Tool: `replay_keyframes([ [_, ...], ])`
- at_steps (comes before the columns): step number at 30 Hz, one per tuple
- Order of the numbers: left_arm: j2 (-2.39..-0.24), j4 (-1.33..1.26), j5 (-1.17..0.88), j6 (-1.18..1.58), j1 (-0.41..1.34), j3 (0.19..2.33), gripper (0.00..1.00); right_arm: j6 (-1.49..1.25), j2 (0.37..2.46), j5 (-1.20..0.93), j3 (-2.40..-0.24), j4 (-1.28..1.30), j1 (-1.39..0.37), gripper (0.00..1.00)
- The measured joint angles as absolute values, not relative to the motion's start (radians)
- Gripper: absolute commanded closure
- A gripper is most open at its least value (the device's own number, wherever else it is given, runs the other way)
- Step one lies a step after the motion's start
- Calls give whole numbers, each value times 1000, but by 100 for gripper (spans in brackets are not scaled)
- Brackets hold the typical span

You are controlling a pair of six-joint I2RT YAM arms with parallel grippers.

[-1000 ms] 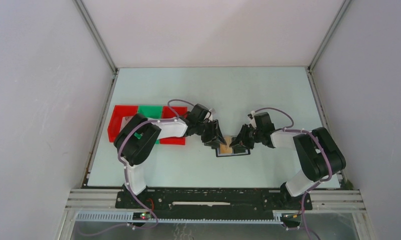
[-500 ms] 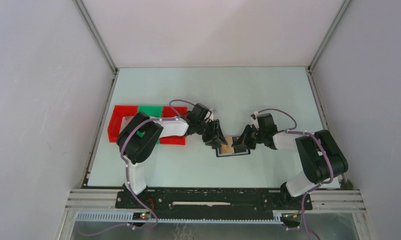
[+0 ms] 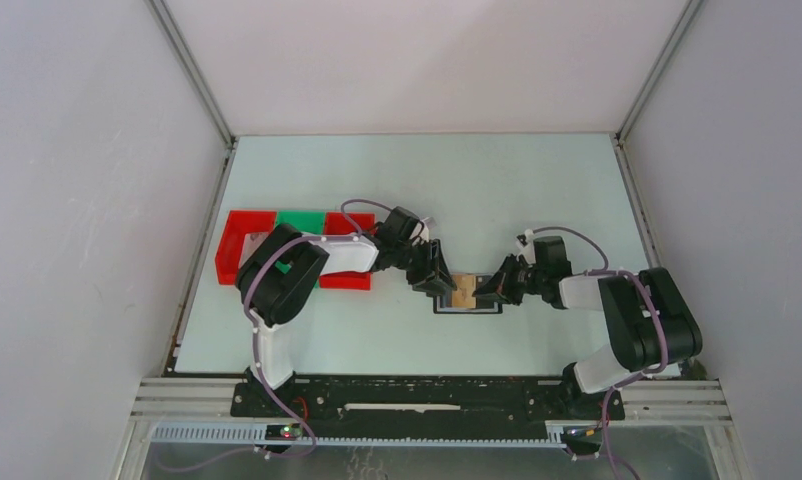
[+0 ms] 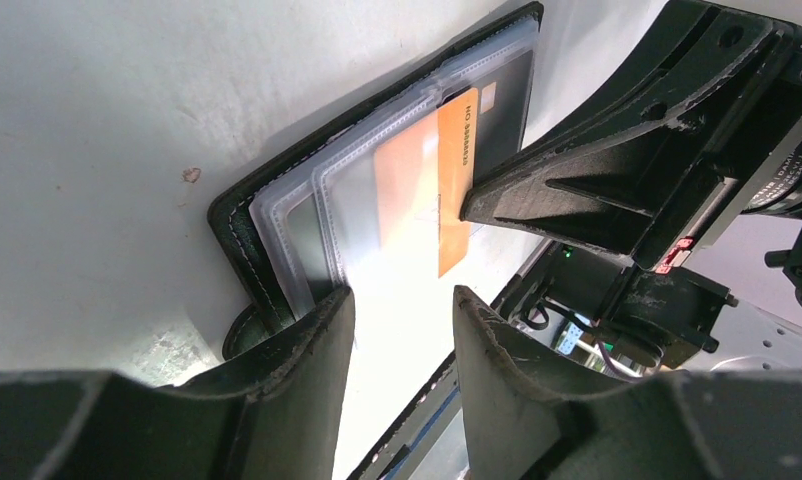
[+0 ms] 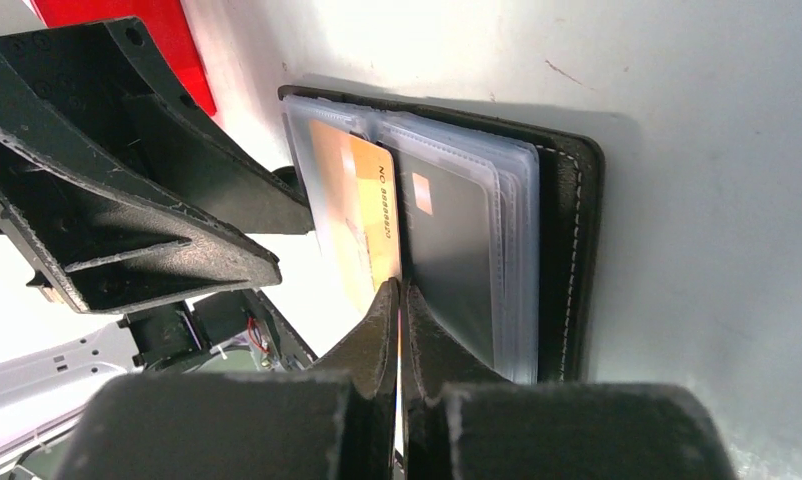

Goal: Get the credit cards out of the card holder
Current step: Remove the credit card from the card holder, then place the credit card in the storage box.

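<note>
Where the right end effector (image 5: 399, 292) pinches it, orange card (image 5: 369, 205) disappears.

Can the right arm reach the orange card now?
Probably yes: the right tool is shut on the edge of the orange card, which sticks out of the card holder; nothing covers it.

Matt black stitched card holder (image 5: 577, 250), glossy clear plastic sleeves (image 5: 515, 200), smooth orange card (image 5: 362, 215)

A: What surrounds the left tool (image 3: 440, 284)?
B: A pale green desk (image 3: 497, 190) beneath it; plain white walls (image 3: 427, 60) beyond and to both sides, joined by metal corner posts (image 3: 192, 70). Soft, even light.
</note>
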State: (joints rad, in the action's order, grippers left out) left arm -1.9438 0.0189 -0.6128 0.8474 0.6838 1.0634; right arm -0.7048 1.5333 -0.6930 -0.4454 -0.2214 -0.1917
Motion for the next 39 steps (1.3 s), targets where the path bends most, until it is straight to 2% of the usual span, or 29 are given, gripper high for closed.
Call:
replay_keyframes([
  [12,-1934,26,-606,830,684,1063,48,-701,1451,-726,-378,-249,-122,100],
  [24,-1845,167,-497,758,684,1063,46,-694,1363,-730,-367,-220,-113,100],
  [32,-1830,158,-521,761,684,1064,45,-687,1214,-712,-367,-159,-112,100],
  [39,-1827,10,-588,824,684,1046,35,-694,1145,-722,-366,-147,-112,100],
])
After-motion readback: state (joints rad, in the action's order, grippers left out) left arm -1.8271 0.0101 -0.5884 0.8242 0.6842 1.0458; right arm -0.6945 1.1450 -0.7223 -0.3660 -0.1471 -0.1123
